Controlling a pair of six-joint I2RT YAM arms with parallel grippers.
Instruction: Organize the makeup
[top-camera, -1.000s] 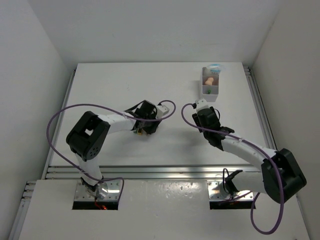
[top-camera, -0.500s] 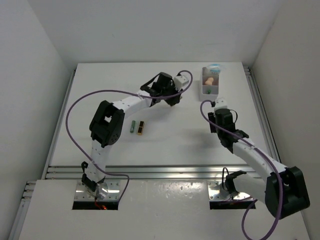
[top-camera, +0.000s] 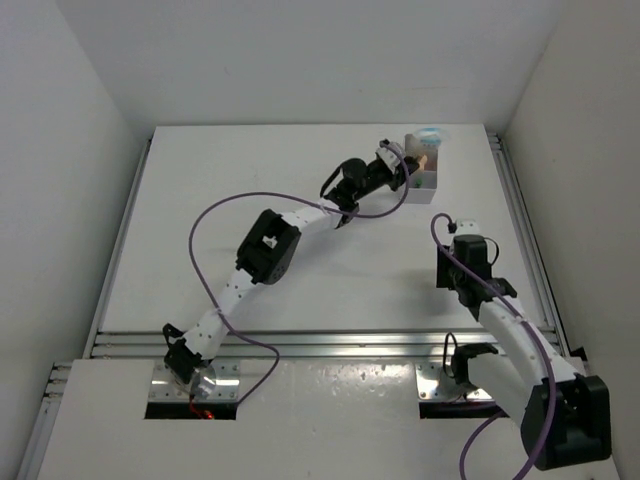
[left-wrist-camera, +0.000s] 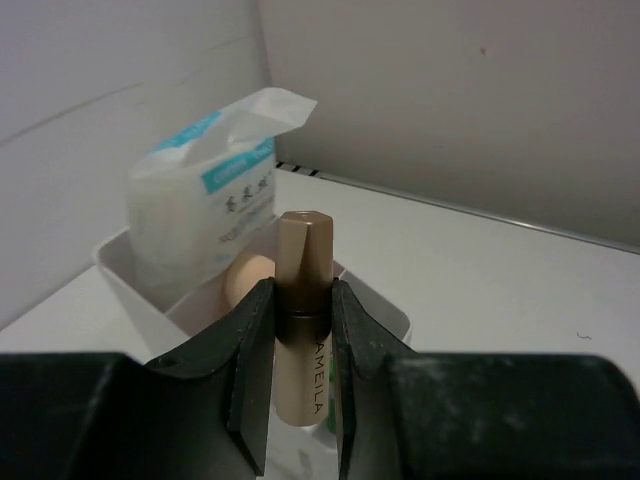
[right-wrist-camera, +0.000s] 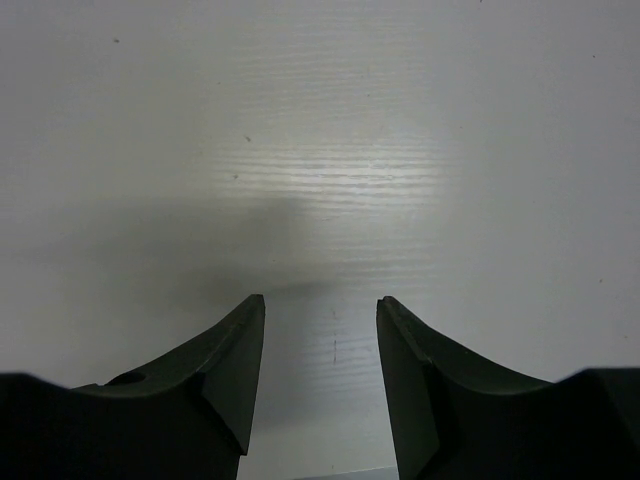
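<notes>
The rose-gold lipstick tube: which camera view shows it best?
The left wrist view: the rose-gold lipstick tube stands upright, clamped in the left gripper, with the white tray behind it. In the top external view it is too small to make out. The right wrist view misses it entirely.

— Overhead view?
— Bright, even, sharp throughout; the white worktop (top-camera: 200, 200) carries only faint, soft shadows.
— Left wrist?
— Dimmer and greyer. The rose-gold lipstick tube (left-wrist-camera: 303, 250) is crisp; the left gripper (left-wrist-camera: 303, 295) goes near-black and slightly soft along the bottom edge.
— Right wrist?
— A pale glare band across mid-frame, a grey shadow left of centre, the right gripper (right-wrist-camera: 320, 302) dark and blurred low in frame.
</notes>
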